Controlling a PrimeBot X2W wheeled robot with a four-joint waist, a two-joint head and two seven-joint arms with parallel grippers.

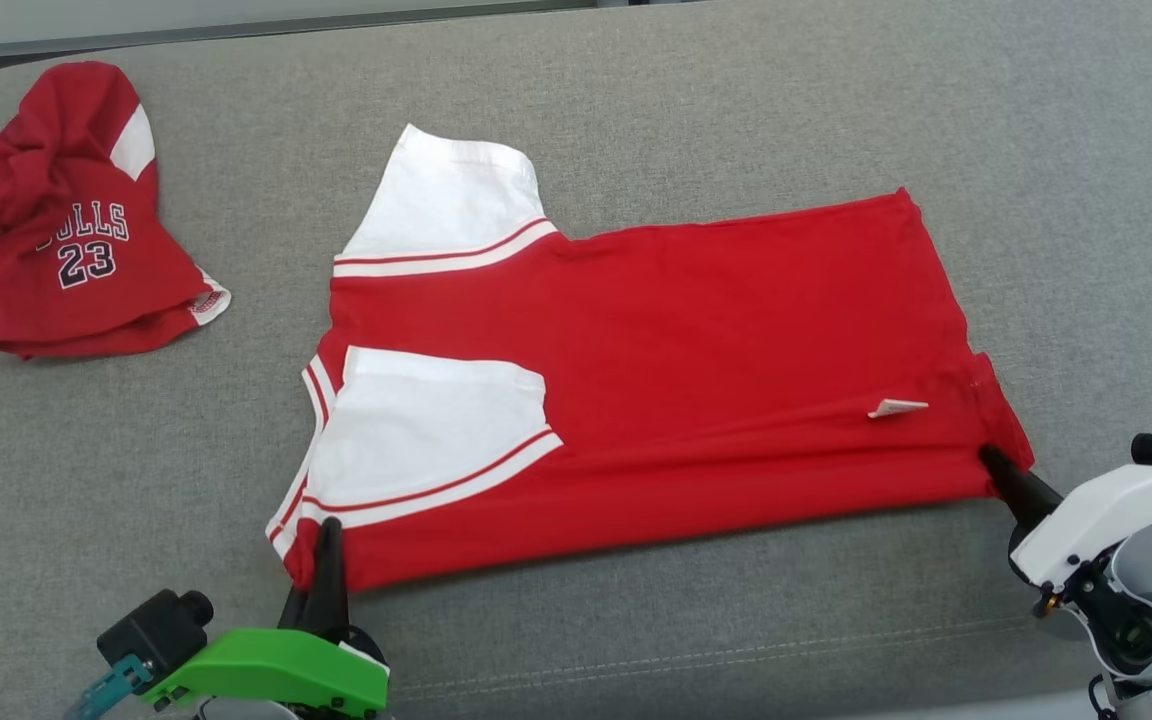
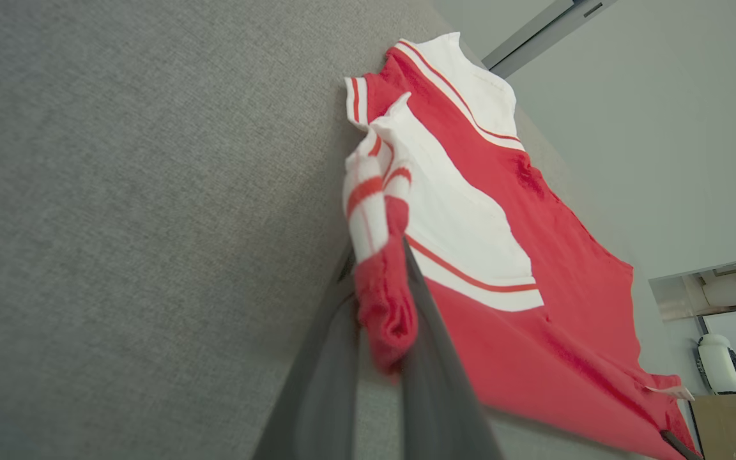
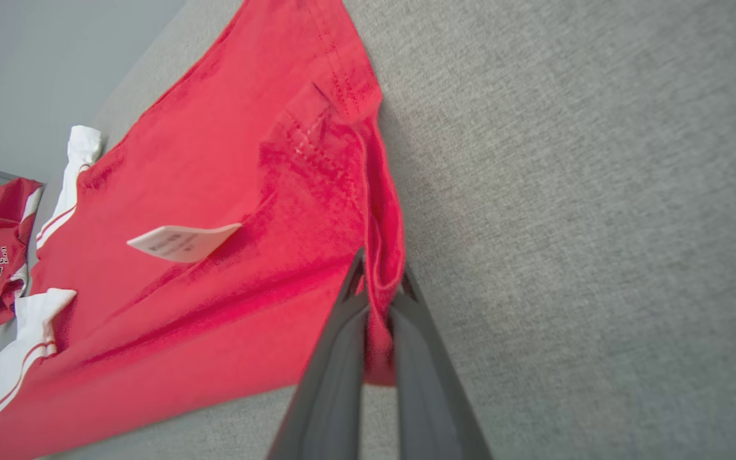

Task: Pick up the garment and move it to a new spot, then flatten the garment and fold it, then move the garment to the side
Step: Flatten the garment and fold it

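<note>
Evidently clamped, garment (image 1: 696,330) corners in left gripper (image 1: 327,530) and right gripper (image 1: 992,459), tips partly buried.

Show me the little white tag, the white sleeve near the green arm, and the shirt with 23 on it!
White tag (image 1: 898,408): head view, its middle.
White sleeve (image 1: 431,430): head view, middle of the white panel.
Number 23 shirt (image 1: 86,262): head view, on the printed 23.

green-cased left gripper (image 1: 328,528), white-cased right gripper (image 1: 989,457), long dark fingers (image 1: 332,585), black wrist cameras (image 1: 158,630)
</note>
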